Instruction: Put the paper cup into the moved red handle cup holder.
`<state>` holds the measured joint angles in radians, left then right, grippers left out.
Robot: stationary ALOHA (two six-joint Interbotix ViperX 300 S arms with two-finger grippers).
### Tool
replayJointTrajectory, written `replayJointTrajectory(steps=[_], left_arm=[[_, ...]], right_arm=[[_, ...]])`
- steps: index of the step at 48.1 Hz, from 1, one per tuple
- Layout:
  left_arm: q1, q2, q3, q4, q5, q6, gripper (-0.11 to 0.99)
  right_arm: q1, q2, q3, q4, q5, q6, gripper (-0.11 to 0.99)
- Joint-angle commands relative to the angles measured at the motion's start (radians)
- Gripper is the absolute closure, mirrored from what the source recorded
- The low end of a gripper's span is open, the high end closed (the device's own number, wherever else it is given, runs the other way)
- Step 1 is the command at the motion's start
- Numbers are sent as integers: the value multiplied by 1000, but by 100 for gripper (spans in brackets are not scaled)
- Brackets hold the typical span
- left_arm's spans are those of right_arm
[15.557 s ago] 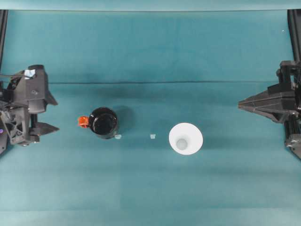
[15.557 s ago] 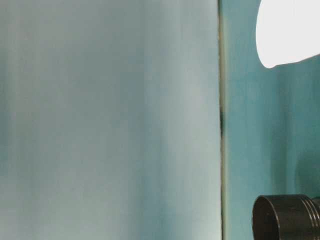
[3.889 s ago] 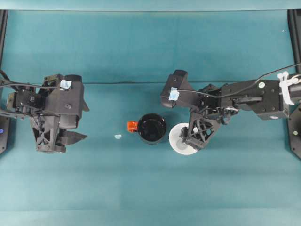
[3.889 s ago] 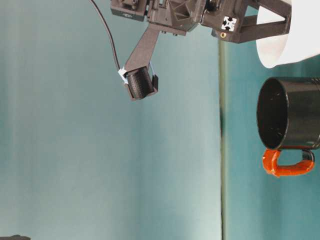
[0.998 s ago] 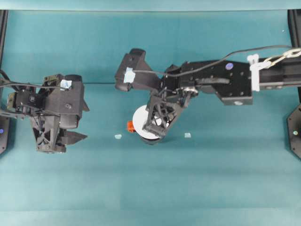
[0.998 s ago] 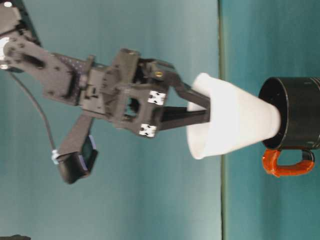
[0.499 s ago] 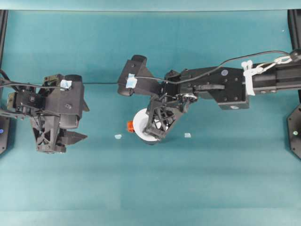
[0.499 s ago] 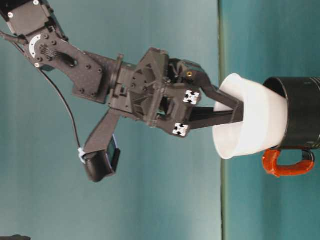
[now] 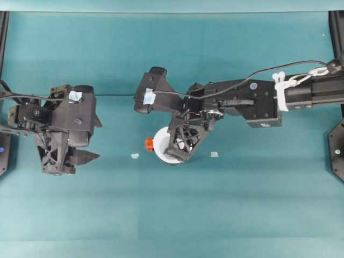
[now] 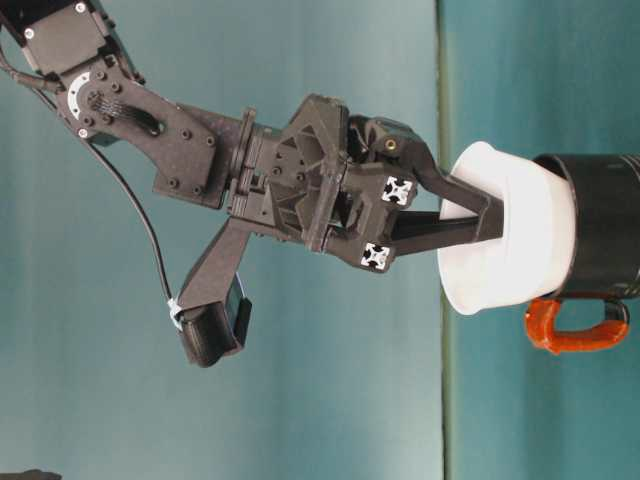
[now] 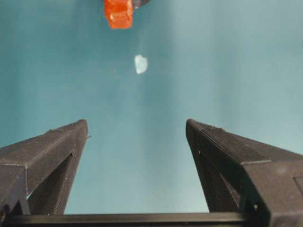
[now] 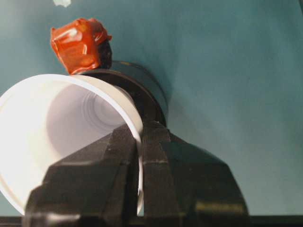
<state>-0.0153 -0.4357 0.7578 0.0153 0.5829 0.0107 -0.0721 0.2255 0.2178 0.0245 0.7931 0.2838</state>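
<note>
- White paper is seen closest in the right wrist view: the paper cup (image 12: 57, 137) has its rim pinched between the two closed fingers (image 12: 94, 184) of the right gripper (image 12: 140, 142), one finger inside the wall and one outside.
- Just behind the cup in that view, the glossy black red handle cup holder (image 12: 147, 94) is visible as a dark crescent with its red-orange handle (image 12: 80, 45) on the far side; the cup's lower part is sunk inside it.
- How deep the cup sits is shown by the table-level view: the cup (image 10: 520, 240) is partly inside the holder (image 10: 605, 225), its wide rim clear of the holder's mouth and tilted slightly, while the holder stands upright on the teal table (image 10: 520, 80).
- The right arm is seen there angled down steeply to the cup, with the gripper (image 10: 480, 222) clamped on the rim.
- From overhead, the right arm is stretched across the middle, its gripper (image 9: 180, 153) over the cup (image 9: 161, 141) and covering most of it; the holder's handle (image 9: 149, 144) points toward the left arm.
- The left gripper (image 9: 75, 156) is held well apart from the cup with its jaws spread and nothing between them.
- A small pale scrap (image 11: 140, 64) is seen on the table in the left wrist view, beyond the spread fingers (image 11: 47, 161).
</note>
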Motion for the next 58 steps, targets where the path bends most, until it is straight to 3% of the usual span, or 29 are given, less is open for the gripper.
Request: replayJointTrajectory(steps=[1,13,20,25,34,36,47,53,58], left_arm=[[-2,-5,-12,3,-5,2,-4],[0,-5,-11,3,-5,3,-4],[-2,-5,-11,3,-5,3,-4],[-2,-5,-11,3,-6,2,-4],[-2,-6,-11,3,-5,2,-4],[-2,-6,-11,3,-6,2,-4],[-2,-6,-11,3,-5,2,-4],[-2,-6,-11,3,-6,2,-4],[-2,-8,-11,3,-5,2,-4]], right_arm=[[6,-14,-18,2,9,-6,99],[12,-20,-37,3,46,-8,96],[12,-20,-44,8,48,-6,86],[15,-21,-54,8,52,0,65],[23,-23,-58,8,67,2,9],[25,-23,-61,8,69,2,2],[28,-37,-61,8,69,5,7],[28,-57,-63,-2,81,5,8],[28,-94,-64,-18,98,5,8]])
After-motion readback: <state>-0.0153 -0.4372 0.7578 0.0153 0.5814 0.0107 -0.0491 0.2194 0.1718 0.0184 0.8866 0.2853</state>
